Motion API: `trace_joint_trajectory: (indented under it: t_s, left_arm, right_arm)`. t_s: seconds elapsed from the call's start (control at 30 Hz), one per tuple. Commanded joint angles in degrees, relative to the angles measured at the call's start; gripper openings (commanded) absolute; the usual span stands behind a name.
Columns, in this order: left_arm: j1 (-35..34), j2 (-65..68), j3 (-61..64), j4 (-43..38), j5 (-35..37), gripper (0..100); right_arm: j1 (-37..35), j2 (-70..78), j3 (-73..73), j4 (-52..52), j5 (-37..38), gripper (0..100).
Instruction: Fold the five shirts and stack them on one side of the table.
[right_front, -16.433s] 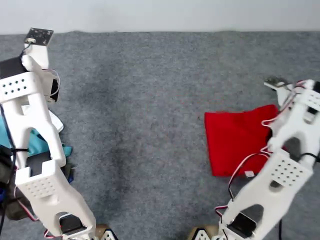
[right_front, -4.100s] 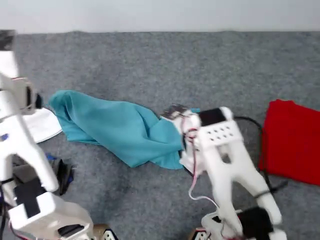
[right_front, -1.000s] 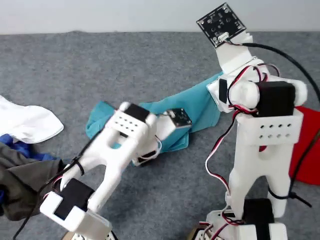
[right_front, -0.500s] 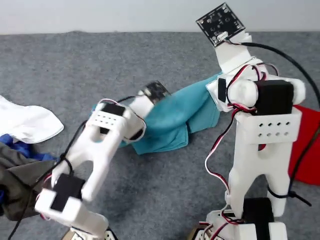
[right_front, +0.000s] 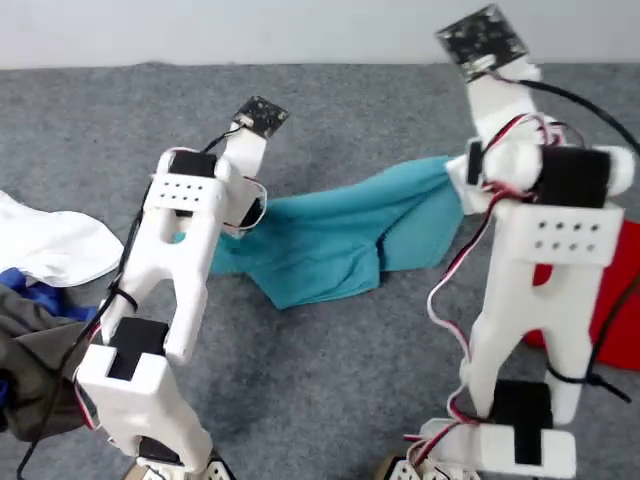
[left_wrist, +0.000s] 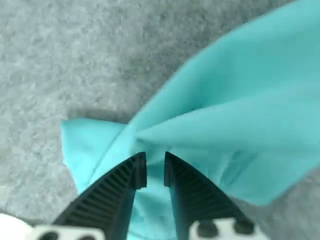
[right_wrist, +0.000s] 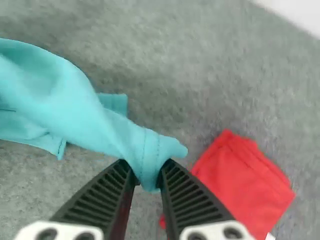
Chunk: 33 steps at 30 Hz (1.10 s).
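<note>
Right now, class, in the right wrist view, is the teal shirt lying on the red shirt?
No, the red shirt lies bare on the table, with the teal shirt beside it.

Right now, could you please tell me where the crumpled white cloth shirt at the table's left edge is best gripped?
Grip the crumpled white cloth shirt by its rounded free lobe facing the table's middle, coming down from above on that side. That lobe lies alone on the grey felt-covered table, while a heap of dark and blue clothes crowds the side toward the arms' bases.
</note>
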Motion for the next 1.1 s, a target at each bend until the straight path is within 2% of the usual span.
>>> trace_joint_trajectory:
  t_s: [0.0,0.1,0.27,0.4,0.5,0.73,1.07]
  left_arm:
    - [2.9,-0.7,-6.9,8.6,0.4,7]
    - [5.9,-0.7,-11.4,15.1,-0.1,7]
    - [13.2,-0.4,-13.5,23.7,-6.9,7]
    - [16.8,0.1,-7.3,23.5,-10.1,7]
    - [18.3,2.3,-1.2,20.1,-12.6,7]
    - [13.4,14.0,3.2,4.7,-12.5,7]
    - [6.7,16.4,-14.2,6.0,-11.2,7]
  right_arm:
    - [3.6,1.2,-1.1,1.9,-0.6,1.0]
    - [4.6,2.8,-1.1,1.9,-0.5,1.0]
    - [4.7,4.4,-1.1,2.0,-0.5,1.0]
    - [4.7,5.5,-1.1,2.0,-0.5,1.0]
    - [4.8,5.8,-1.1,2.0,-0.5,1.0]
    - [4.8,5.9,-1.1,2.0,-0.5,1.0]
    - [4.5,7.6,-1.1,2.0,-0.6,1.0]
